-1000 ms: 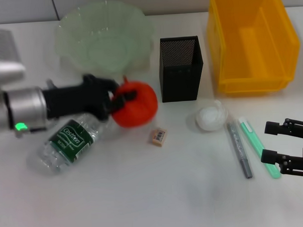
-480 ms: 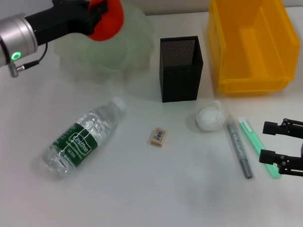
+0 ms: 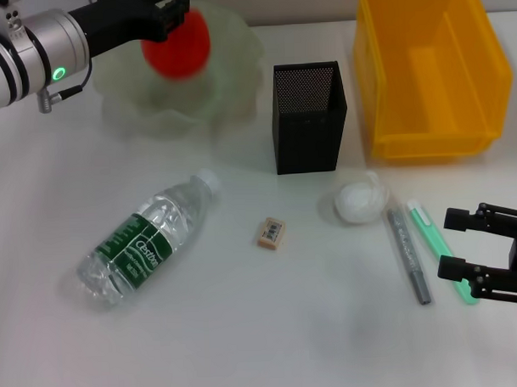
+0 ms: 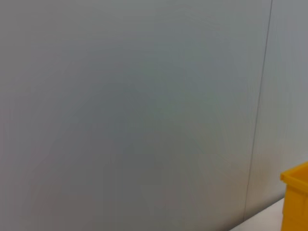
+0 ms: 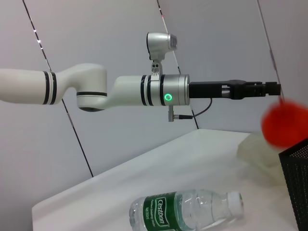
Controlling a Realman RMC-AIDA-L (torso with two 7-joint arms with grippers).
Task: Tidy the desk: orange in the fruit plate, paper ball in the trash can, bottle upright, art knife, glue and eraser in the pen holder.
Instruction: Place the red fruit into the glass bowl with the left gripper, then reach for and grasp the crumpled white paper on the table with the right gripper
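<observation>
Half a second ago the orange [image 3: 176, 43] sat clamped in the left gripper [image 3: 174, 8]; now it hangs blurred just below the parted fingers, free of them and over the fruit plate [image 3: 237, 71] — in the right wrist view it shows as a red smear in the air past the fingertips, above the plate; the bottle [image 3: 144, 242] has also shifted slightly, though it lies on its side as before. Judging from this, the fruit may bounce or roll on the glass; the plate's wavy rim is low, so an off-centre landing could send it back onto the desk, or jolt the plate towards the pen holder [image 3: 307, 117]. The plate holds nothing else; the pen holder looks empty through its mesh, and the trash can [image 3: 428, 69] shows a bare yellow floor. The paper ball [image 3: 357, 202], the eraser [image 3: 271, 232], a grey pen-like tool [image 3: 408, 254] and a green one [image 3: 439, 248] lie on the desk; the right gripper [image 3: 468, 242] rests near the green tool, fingers spread, holding nothing.
</observation>
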